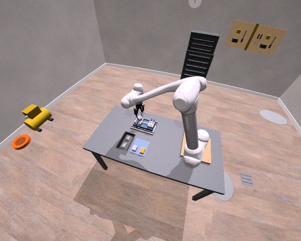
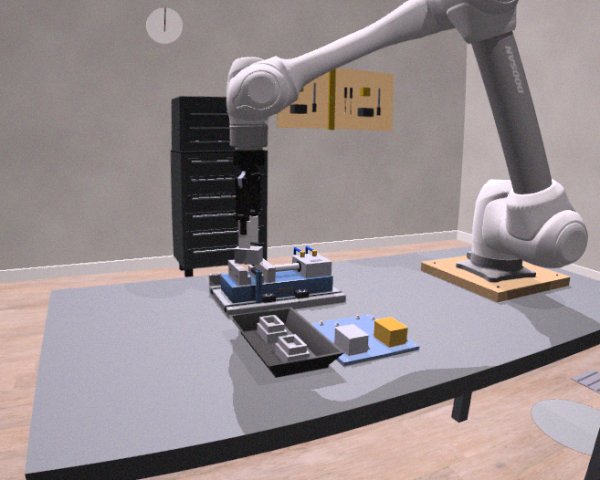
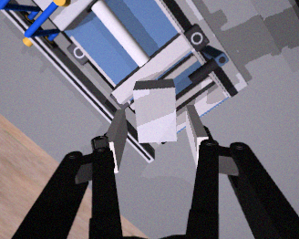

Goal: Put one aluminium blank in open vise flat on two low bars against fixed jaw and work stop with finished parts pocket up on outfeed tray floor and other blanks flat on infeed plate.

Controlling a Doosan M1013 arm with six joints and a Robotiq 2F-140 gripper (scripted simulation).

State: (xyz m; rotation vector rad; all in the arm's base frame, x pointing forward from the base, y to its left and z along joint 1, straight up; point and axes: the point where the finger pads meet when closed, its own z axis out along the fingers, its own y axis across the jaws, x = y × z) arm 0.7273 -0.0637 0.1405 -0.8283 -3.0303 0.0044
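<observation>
An aluminium blank lies tilted across the tops of the vise's jaws, turned askew and not down in the opening. The vise stands open; its work stop shows in the wrist view. My gripper is open above the blank, with a finger toward each side and gaps to both. Two finished parts are in the outfeed tray, pockets up. Another aluminium blank and a brass blank sit apart on the infeed plate.
The hose block with its blue hoses stands at the vise's robot-side end. The piston rod crosses the wider gap. Small pins stand on the infeed plate. The tray and plate lie side by side in front of the vise.
</observation>
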